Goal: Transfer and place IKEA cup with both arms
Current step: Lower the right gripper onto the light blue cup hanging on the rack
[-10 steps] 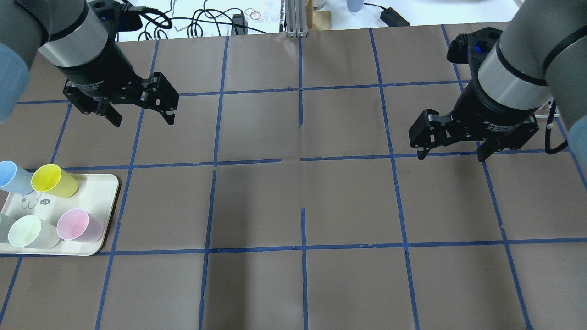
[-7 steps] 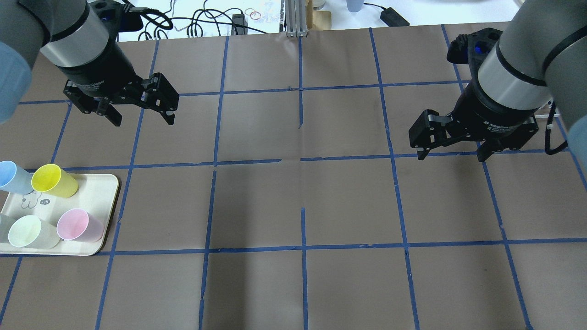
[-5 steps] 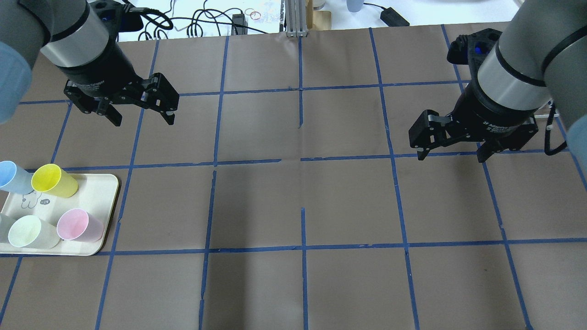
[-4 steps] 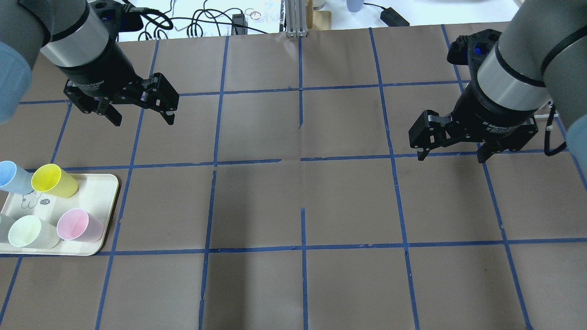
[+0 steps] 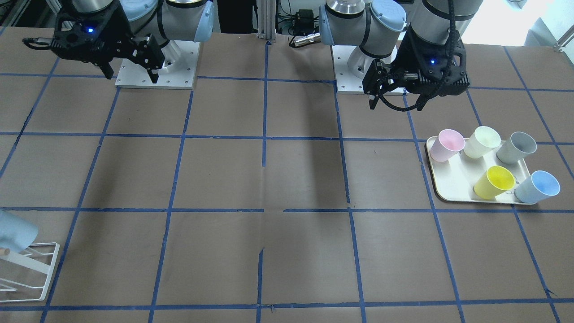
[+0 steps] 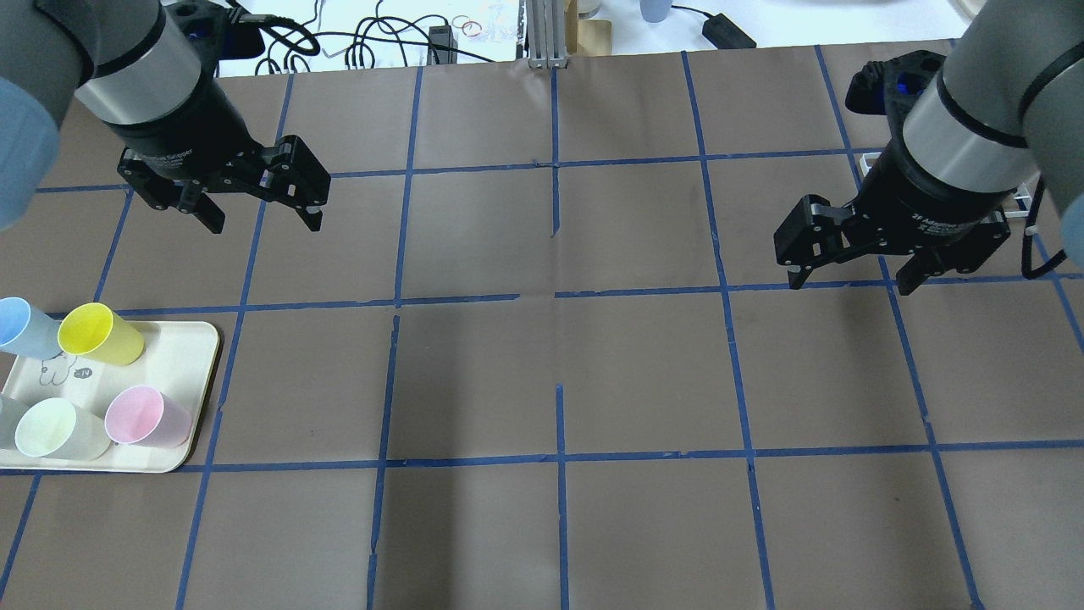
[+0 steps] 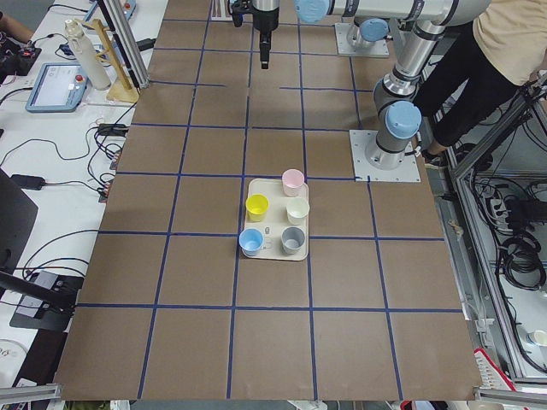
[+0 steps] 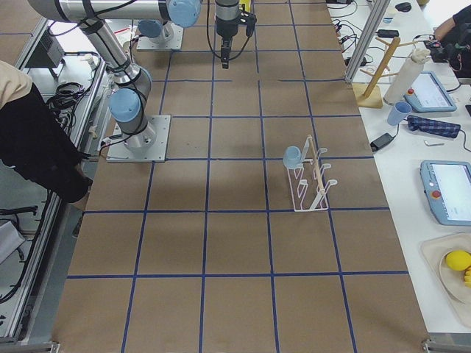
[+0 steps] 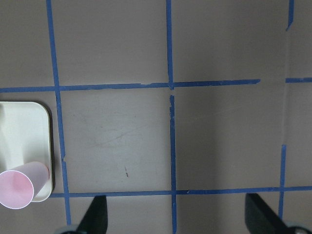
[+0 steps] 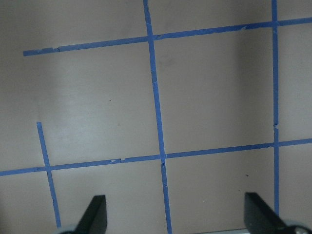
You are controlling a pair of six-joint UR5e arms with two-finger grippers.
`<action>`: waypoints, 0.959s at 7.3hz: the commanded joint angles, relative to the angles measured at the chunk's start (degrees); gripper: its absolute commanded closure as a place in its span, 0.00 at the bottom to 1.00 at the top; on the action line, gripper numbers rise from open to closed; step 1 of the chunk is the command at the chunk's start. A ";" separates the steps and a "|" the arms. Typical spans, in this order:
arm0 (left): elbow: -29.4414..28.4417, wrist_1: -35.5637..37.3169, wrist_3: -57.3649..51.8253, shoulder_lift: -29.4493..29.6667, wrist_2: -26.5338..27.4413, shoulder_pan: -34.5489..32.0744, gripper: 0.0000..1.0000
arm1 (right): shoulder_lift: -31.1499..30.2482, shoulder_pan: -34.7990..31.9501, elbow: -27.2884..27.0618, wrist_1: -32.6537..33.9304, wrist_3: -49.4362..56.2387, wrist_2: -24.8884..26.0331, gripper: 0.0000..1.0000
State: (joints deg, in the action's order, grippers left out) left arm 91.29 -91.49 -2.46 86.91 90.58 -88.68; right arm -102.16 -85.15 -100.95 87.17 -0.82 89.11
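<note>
A small pale-blue tapered plastic cup (image 5: 538,187) is standing upright at a corner of a cream rectangular tray (image 5: 453,179); the black left gripper (image 6: 264,222) is hovering near the tray, jaws spread and empty; the black right gripper (image 6: 851,286) is hanging well apart, likewise gaping and empty.

IKEA cup (image 6: 19,327) cut by left edge (grey cup (image 6: 4,420) mostly out).
</note>
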 commanded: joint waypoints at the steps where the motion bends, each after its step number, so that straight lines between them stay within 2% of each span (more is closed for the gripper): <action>1: -0.06 -0.17 0.00 0.18 -0.58 0.00 0.00 | 3.18 6.72 0.66 3.93 8.59 -0.52 0.00; 2: -0.06 -0.18 0.00 0.19 -0.50 0.00 0.00 | 4.85 8.66 0.84 5.01 11.95 -0.52 0.00; 4: -0.06 -0.18 0.00 0.19 -0.41 0.00 0.00 | 9.41 12.97 1.89 12.90 18.91 -0.60 0.00; 5: -0.06 -0.18 0.00 0.19 -0.32 0.09 0.00 | 11.70 14.73 2.50 13.46 23.97 -0.69 0.00; 7: 0.03 -0.09 -0.09 0.36 -0.32 0.09 0.00 | 15.93 18.33 3.56 19.06 35.48 -0.87 0.00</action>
State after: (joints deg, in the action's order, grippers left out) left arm 91.28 -91.62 -2.48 87.19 90.22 -88.64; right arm -88.75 -69.36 -98.01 102.95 27.62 88.36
